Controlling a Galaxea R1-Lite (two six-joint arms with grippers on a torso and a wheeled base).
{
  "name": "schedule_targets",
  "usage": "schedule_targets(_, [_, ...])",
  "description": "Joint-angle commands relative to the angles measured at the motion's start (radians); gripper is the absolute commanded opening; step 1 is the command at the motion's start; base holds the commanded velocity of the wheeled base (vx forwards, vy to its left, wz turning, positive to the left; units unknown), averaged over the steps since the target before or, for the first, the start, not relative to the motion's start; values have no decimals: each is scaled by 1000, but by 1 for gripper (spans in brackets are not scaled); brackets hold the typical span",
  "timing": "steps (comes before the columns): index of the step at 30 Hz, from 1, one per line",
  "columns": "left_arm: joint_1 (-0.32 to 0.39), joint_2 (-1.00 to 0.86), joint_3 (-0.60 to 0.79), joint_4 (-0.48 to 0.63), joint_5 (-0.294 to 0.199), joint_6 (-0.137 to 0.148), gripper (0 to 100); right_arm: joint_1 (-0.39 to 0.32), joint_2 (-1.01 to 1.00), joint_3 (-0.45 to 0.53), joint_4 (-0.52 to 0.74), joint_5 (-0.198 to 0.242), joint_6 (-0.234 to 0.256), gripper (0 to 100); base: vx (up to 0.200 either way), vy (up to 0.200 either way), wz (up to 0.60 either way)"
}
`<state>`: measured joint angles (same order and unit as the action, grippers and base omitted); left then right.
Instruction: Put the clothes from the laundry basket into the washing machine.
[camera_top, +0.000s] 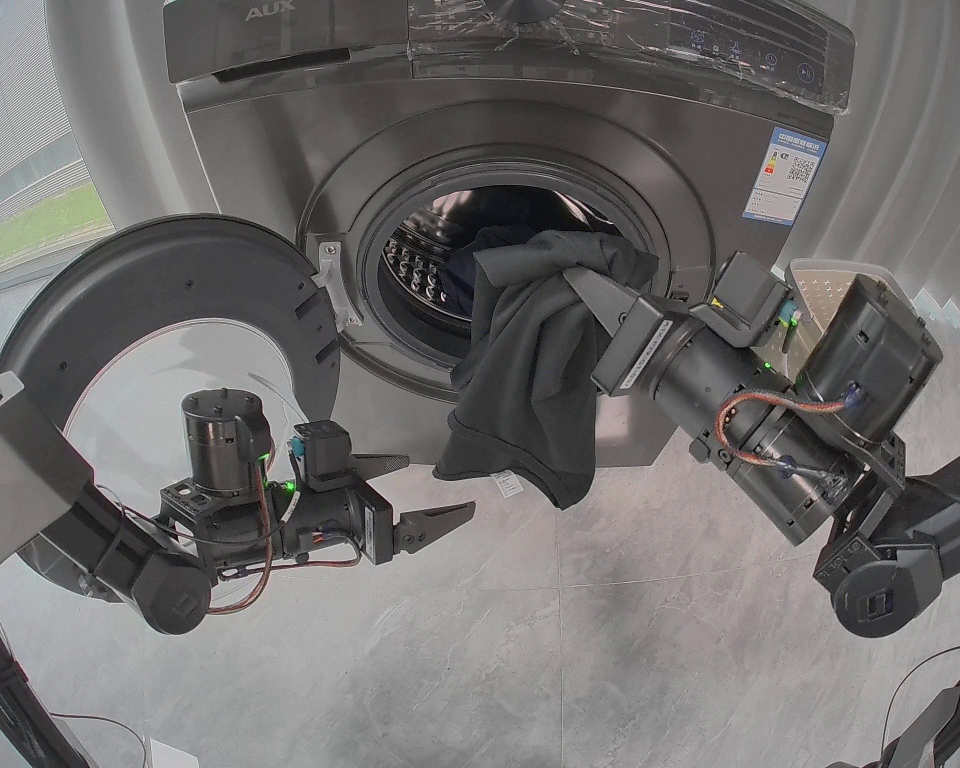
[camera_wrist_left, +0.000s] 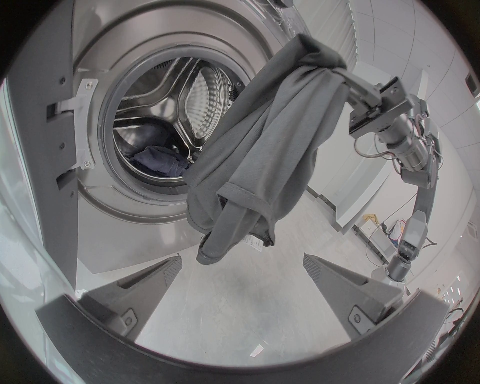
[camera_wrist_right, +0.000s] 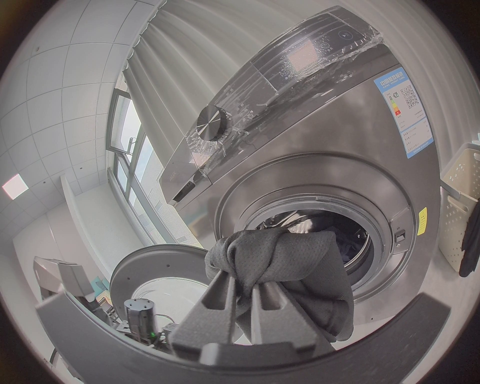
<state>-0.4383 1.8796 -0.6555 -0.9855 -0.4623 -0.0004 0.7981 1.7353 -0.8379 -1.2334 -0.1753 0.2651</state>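
Washing machine (camera_top: 560, 130): front loader standing on the tiled floor (camera_top: 560, 620), with its round mouth (camera_top: 430, 260) open.
Door (camera_top: 150, 290): swung fully open to the machine's left side, clear of the mouth.
Right gripper (camera_top: 585, 285): raised at the right edge of the mouth, with its fingers (camera_wrist_right: 220, 305) clamped on a bunched fold of a dark grey garment (camera_top: 530, 370).
Dark grey garment: held in front of the right half of the mouth, with its top bunch level with the upper part of the opening. Its long axis is near vertical. The body hangs past the lower rim and down the machine's front panel, hem toward the floor but clear of it. A white label (camera_top: 507, 484) shows at the bottom edge. Whether the cloth touches the rim cannot be told.
Drum: a dark blue garment (camera_wrist_left: 157, 160) lies low inside, toward the back. The left half of the opening is free.
Left gripper (camera_top: 438, 485): low over the floor in front of the door, fingers spread and holding nothing. It is pointed toward the hanging hem and just short of it.
Laundry basket (camera_wrist_right: 462, 200): pale and perforated, on the floor at the machine's right side, behind the right arm. A dark cloth (camera_wrist_right: 470, 245) hangs over its edge.
Room: bare floor lies between the two arms, below the garment.
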Motion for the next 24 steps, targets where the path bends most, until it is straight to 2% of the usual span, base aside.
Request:
schedule_targets(1, [0,69,-47,-5,1,-6,100,9,-22,14,2,-1,0,0,0,0,0])
schedule_targets(21, [-31,242,-200,-119,7,-27,100,30,-23,40,-6,-3,-1,0,0,0,0])
schedule_targets(24, [-42,254,-207,-166,8,-46,100,29,-26,43,-6,-3,-1,0,0,0,0])
